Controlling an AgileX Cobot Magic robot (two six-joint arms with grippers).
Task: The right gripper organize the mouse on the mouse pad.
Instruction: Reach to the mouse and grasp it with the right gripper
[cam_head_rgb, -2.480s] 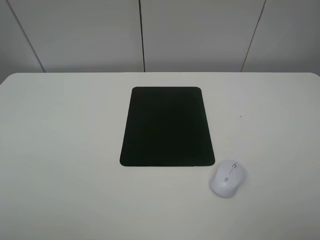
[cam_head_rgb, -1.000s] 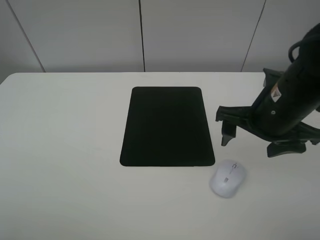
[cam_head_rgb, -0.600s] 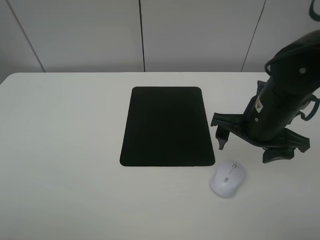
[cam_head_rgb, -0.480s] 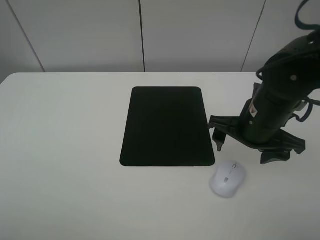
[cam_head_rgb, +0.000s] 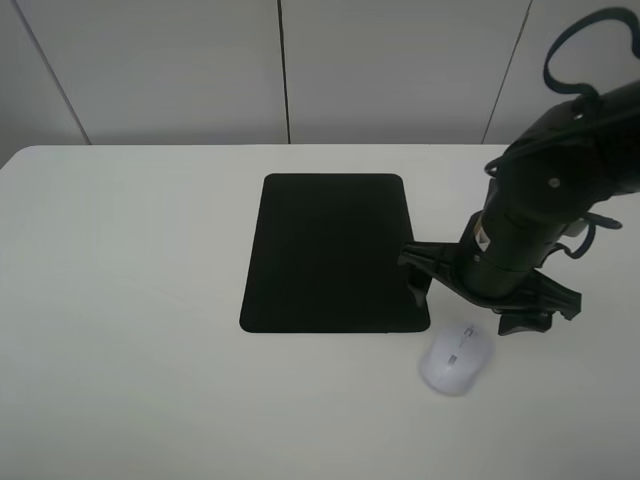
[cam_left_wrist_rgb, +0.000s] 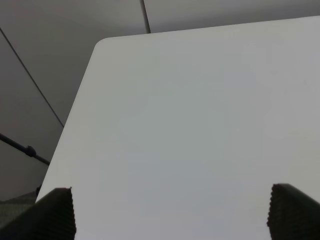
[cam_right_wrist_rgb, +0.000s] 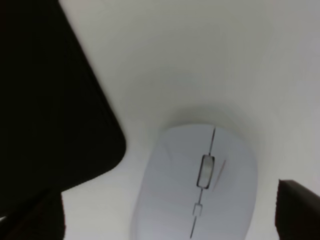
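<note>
The white mouse (cam_head_rgb: 455, 360) lies on the white table just off the near right corner of the black mouse pad (cam_head_rgb: 334, 252). My right gripper (cam_head_rgb: 470, 304) hangs open just above and behind the mouse, its fingers spread wide to either side. In the right wrist view the mouse (cam_right_wrist_rgb: 200, 182) sits between the two fingertips (cam_right_wrist_rgb: 35, 217), with the mouse pad's corner (cam_right_wrist_rgb: 45, 120) beside it. My left gripper (cam_left_wrist_rgb: 170, 212) is open over bare table, seen only in its own wrist view.
The white table (cam_head_rgb: 130, 300) reaches to a grey panelled wall behind. The table's far left corner (cam_left_wrist_rgb: 102, 42) shows in the left wrist view.
My right arm came in from the right and has moved left and down toward the mouse, its fingers staying spread. The mouse and pad have not moved.
</note>
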